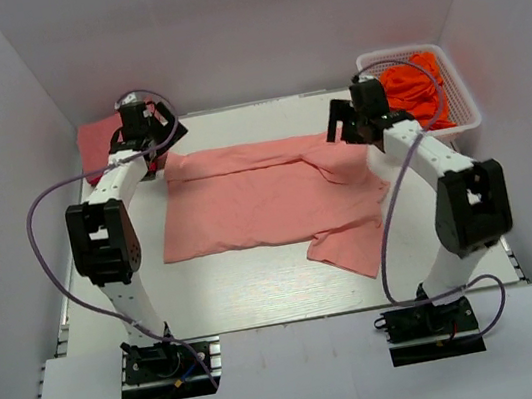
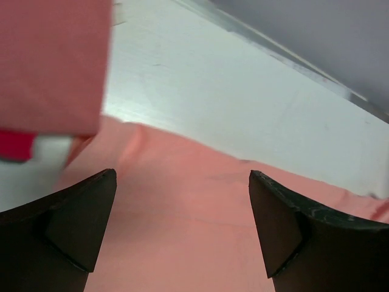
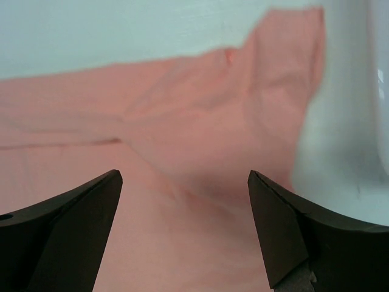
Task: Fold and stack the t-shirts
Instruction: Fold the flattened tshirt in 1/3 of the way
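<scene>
A salmon pink t-shirt (image 1: 266, 199) lies spread on the white table, its far edge folded over and one sleeve hanging out at the front right. It fills the lower part of the left wrist view (image 2: 200, 231) and most of the right wrist view (image 3: 182, 182). A folded rose pink t-shirt (image 1: 98, 142) lies at the far left corner, seen also in the left wrist view (image 2: 51, 67). My left gripper (image 1: 160, 154) is open well above the spread shirt's far left corner. My right gripper (image 1: 344, 130) is open above its far right corner.
A white basket (image 1: 460, 118) with orange-red cloth (image 1: 413, 85) stands at the far right. White walls close in the table on the left, back and right. Purple cables loop beside both arms.
</scene>
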Robot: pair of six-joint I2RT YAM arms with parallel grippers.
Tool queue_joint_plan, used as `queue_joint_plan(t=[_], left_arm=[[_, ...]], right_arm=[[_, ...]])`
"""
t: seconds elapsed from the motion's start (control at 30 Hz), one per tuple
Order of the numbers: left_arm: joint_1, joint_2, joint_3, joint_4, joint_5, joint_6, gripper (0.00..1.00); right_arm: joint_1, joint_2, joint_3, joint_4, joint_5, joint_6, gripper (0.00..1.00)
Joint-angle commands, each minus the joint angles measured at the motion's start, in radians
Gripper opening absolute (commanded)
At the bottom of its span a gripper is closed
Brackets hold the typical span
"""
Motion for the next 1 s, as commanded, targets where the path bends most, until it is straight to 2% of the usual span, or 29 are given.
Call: queue_joint_plan(t=[0.0, 0.1, 0.27, 0.37, 0.5, 0.63, 0.7, 0.83, 0.97], left_arm=[[-0.011, 0.102, 0.085, 0.018, 0.147, 0.018, 0.99], [-0.011, 0.195, 0.104, 0.056, 0.147, 0.041, 0.99], [-0.011, 0.238, 0.087, 0.083, 0.085, 0.080, 0.99], [-0.011, 0.261, 0.067, 0.102, 0.047, 0.090, 0.99], [0.009, 0.289, 0.052, 0.051, -0.026, 0.072, 0.99], [0.009, 0.265, 0.026, 0.041, -0.088, 0.072, 0.99], [0.009, 0.255, 0.026, 0.027, -0.065, 0.083, 0.99], [0.009, 0.245, 0.081, 0.027, 0.016, 0.109, 0.99], [-0.014, 0.220, 0.160, 0.047, 0.099, 0.146, 0.99]], right_arm=[[-0.008, 0.128, 0.127, 0.104, -0.108, -0.012, 0.90], [-0.010, 0.292, 0.250, 0.160, -0.077, 0.023, 0.90], [-0.030, 0.448, 0.360, 0.266, -0.054, 0.042, 0.90], [-0.040, 0.573, 0.437, 0.271, -0.039, 0.057, 0.90], [-0.065, 0.611, 0.431, 0.300, 0.024, 0.114, 0.90], [-0.085, 0.648, 0.437, 0.298, 0.012, 0.118, 0.90], [-0.085, 0.668, 0.482, 0.283, -0.022, 0.085, 0.90], [-0.065, 0.658, 0.571, 0.239, -0.218, -0.090, 0.90], [-0.008, 0.541, 0.577, 0.226, -0.218, -0.244, 0.90]])
